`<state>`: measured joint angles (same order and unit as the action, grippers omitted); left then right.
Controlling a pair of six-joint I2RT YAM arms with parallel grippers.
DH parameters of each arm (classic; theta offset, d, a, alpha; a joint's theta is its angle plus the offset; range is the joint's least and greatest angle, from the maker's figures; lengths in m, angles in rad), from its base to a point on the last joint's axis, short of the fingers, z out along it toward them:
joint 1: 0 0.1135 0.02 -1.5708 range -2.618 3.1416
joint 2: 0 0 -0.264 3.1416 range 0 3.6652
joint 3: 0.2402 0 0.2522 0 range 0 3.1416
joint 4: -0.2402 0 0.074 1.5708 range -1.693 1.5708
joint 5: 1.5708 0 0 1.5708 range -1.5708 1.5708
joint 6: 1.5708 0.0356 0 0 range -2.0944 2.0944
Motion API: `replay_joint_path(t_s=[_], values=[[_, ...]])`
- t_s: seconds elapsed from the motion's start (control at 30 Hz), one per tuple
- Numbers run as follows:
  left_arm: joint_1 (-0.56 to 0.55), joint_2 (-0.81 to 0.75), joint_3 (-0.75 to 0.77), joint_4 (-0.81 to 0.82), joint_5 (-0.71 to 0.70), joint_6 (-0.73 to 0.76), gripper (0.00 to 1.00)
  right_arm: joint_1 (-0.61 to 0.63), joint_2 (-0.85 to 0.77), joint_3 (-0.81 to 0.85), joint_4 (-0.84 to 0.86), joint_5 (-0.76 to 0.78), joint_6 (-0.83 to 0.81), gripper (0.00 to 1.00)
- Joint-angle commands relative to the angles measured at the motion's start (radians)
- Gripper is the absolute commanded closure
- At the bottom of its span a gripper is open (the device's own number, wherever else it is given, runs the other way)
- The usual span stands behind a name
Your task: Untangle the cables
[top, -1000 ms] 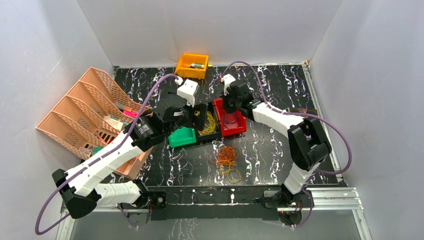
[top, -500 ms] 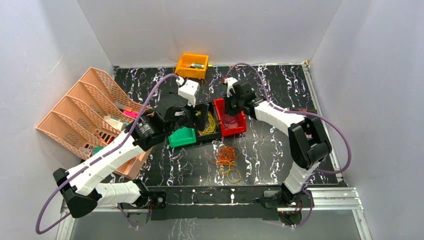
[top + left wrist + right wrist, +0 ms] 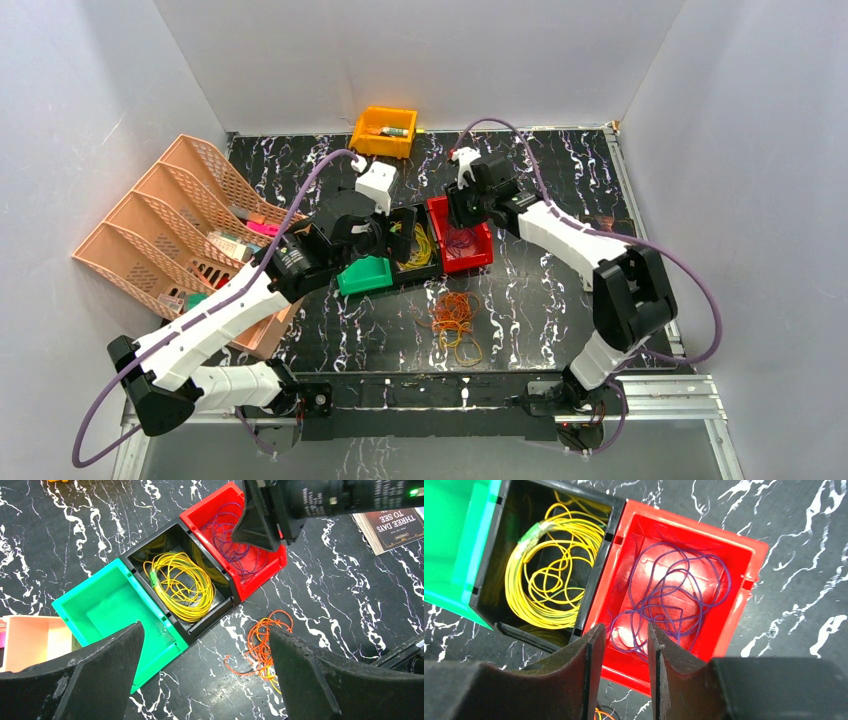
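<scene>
Near the red bin (image 3: 260,577), on the table (image 3: 560,290), the orange cables (image 3: 455,318) lie tangled, probably light and springy, best pinched at one outer loop; the left gripper (image 3: 205,630) is spread wide, the right gripper (image 3: 624,630) slightly parted, both empty.

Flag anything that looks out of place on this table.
The orange cables lie in a loose tangle on the table, outside any bin, while the green bin sits empty. The yellow cables are in the black bin, the purple cables in the red bin.
</scene>
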<state>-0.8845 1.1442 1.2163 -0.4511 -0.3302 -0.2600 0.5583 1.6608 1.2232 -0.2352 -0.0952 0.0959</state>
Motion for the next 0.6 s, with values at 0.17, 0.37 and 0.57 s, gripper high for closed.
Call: replay_joint_path(t_s=[0.17,0.37,0.57], values=[[0.006,-0.009,-0.010,0.014,-0.010,-0.008,0.04,0.000,-0.198,-0.010,0.049,0.110,0.002,0.53],[0.006,-0.020,-0.023,0.023,-0.020,-0.012,0.04,-0.001,-0.336,-0.151,0.088,0.102,0.041,0.52],[0.007,-0.059,-0.075,0.078,-0.017,-0.022,0.02,0.000,-0.516,-0.366,0.091,0.003,0.186,0.52]])
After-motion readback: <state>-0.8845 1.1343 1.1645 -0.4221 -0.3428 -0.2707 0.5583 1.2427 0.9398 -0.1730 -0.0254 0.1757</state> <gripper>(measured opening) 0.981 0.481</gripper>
